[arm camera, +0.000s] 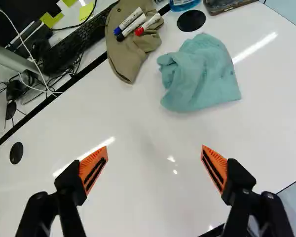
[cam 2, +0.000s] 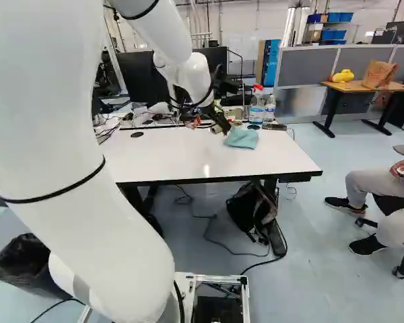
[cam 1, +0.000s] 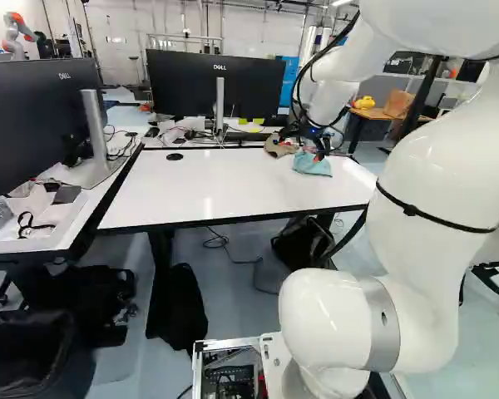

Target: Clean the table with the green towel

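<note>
Just beside the towel [arm camera: 200,76], a tan cap [arm camera: 123,61] bears three markers [arm camera: 133,25], while the hand [cam 1: 310,149] hangs empty, fingers spread.

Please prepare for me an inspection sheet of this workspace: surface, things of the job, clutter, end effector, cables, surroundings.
Surface: white tabletop, glossy with reflections; dirt cannot be judged.
Job's things: green towel, crumpled on the tabletop, not gripped.
Clutter: tan cap at the back edge with three markers on it; spray bottle nearby.
End effector: open, nothing between its fingers.
Cables: on the tabletop, nothing seen; several cables run loose on the floor.
Surroundings: monitors behind the tabletop and at its left in the left base view; black backpack underneath.
</note>
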